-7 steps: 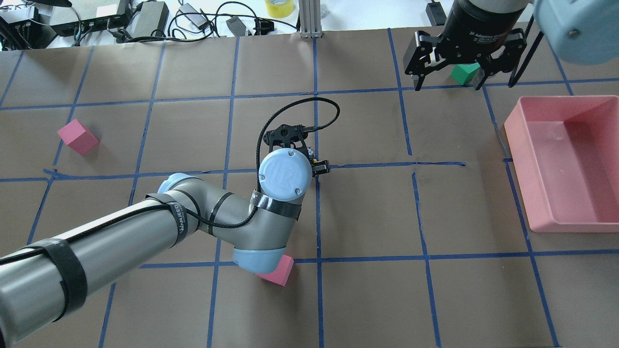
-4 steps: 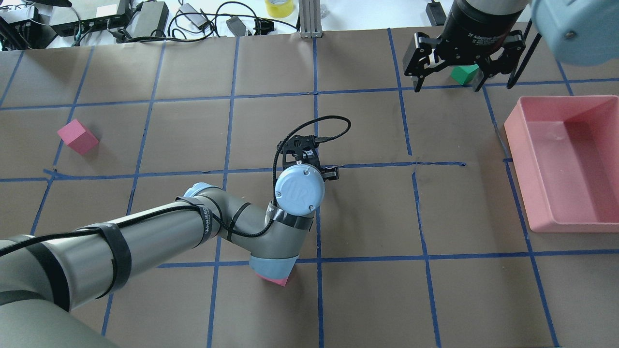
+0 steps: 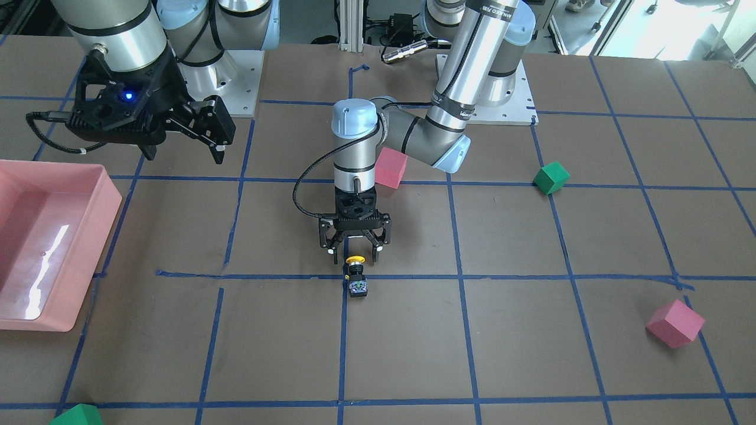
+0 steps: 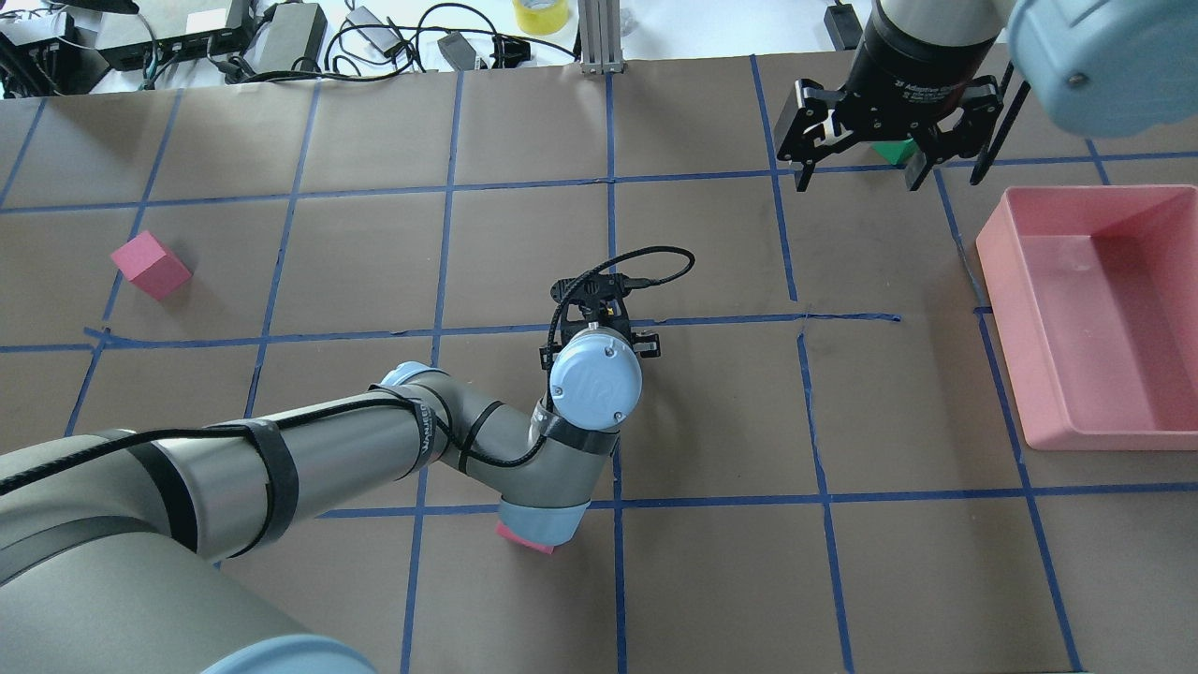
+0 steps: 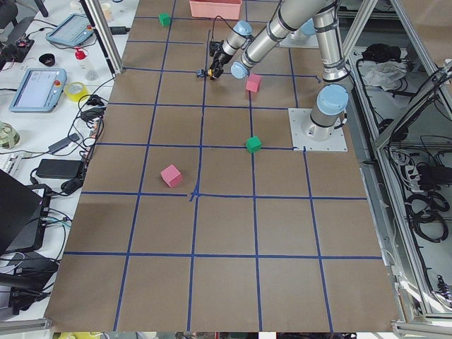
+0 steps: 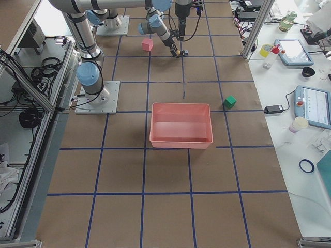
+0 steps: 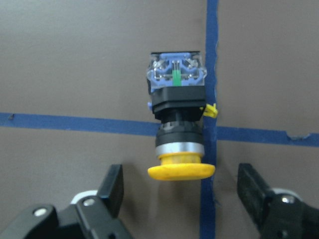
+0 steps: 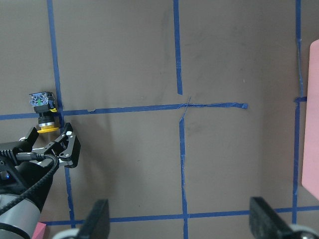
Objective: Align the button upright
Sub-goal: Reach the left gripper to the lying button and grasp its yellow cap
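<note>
Button (image 7: 177,124) lies sideways — left end effector (image 7: 180,173) agape (partly cropped).

My arms are silver-grey tubes with pale blue joint caps; my left arm (image 4: 356,440) wears black tape bands (image 4: 273,471) and a black cable (image 4: 666,249) looping at the wrist; its round blue cap (image 4: 595,376) shows an embossed logo and small screws; my right gripper (image 4: 856,178) is black, lettered white on its collar.
</note>
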### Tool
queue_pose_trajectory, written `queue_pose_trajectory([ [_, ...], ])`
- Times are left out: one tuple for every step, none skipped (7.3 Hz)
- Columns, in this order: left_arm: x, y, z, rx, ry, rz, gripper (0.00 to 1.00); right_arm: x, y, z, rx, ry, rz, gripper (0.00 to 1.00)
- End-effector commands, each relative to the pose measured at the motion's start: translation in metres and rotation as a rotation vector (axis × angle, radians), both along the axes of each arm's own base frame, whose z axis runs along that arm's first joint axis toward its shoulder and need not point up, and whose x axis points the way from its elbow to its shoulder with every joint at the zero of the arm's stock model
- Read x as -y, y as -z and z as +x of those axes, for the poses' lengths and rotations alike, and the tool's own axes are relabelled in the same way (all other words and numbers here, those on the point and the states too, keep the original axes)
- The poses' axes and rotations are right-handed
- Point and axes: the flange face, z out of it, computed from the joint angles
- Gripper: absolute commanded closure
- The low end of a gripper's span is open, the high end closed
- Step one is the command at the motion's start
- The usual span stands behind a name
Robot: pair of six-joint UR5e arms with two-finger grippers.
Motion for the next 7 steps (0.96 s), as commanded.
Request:
queue_pose_trajectory([
  [0.002, -0.001, -0.002, 0.000, 0.003, -0.006, 0.85, 0.000, 0.002, 0.000, -0.001, 0.000, 0.004, 0.00],
  [0.003, -0.004, -0.002, 0.016, 0.031, -0.010, 0.95, 0.000, 0.002, 0.000, -0.001, 0.000, 0.003, 0.00],
  [0.003, -0.008, -0.002, 0.027, 0.056, -0.017, 1.00, 0.000, 0.002, 0.000, -0.001, 0.000, 0.003, 0.00],
  [0.011, -0.026, -0.004, 0.035, 0.086, -0.043, 1.00, 0.000, 0.002, 0.000, -0.001, 0.002, 0.003, 0.00],
  [0.022, -0.038, -0.007, 0.042, 0.093, -0.059, 1.00, 0.000, 0.002, 0.000, -0.001, 0.002, 0.003, 0.00],
  [0.038, -0.052, 0.003, 0.044, 0.055, -0.038, 1.00, 0.000, 0.003, 0.000, -0.001, 0.002, 0.004, 0.00],
  [0.055, -0.065, 0.019, 0.054, 0.004, 0.022, 1.00, 0.000, 0.003, 0.000, -0.001, 0.002, 0.004, 0.00],
])
